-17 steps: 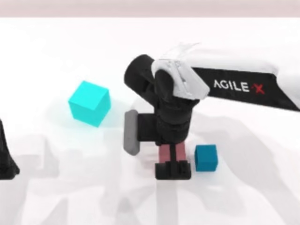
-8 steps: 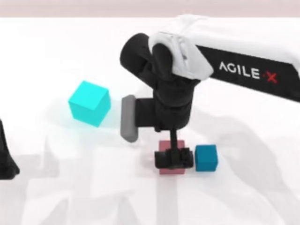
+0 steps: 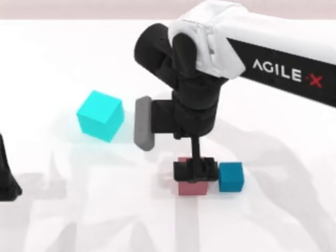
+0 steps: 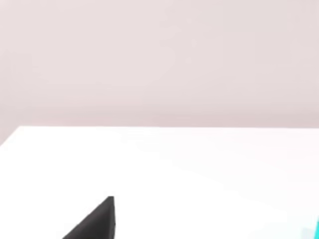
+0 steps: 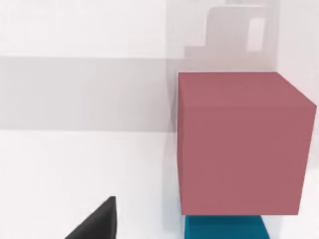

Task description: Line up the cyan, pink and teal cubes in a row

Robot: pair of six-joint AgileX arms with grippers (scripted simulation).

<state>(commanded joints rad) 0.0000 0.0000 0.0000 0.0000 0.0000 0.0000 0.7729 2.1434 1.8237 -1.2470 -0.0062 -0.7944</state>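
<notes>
The dusty pink cube [image 3: 191, 185], matte and mid-sized, sits just left of the small dark teal cube [image 3: 231, 176], with the right gripper [image 3: 195, 171] released directly above it. The larger bright cyan cube [image 3: 100, 115] lies well apart to its upper left on the white table [image 3: 273, 220]. The left gripper [image 3: 8, 178], parked far to the pink cube's left, cannot be read as parted or closed.

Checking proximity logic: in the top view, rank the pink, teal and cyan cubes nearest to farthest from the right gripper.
1. pink cube, directly under the right gripper.
2. teal cube, just right of the pink one.
3. cyan cube, far off at the table's left.
</notes>
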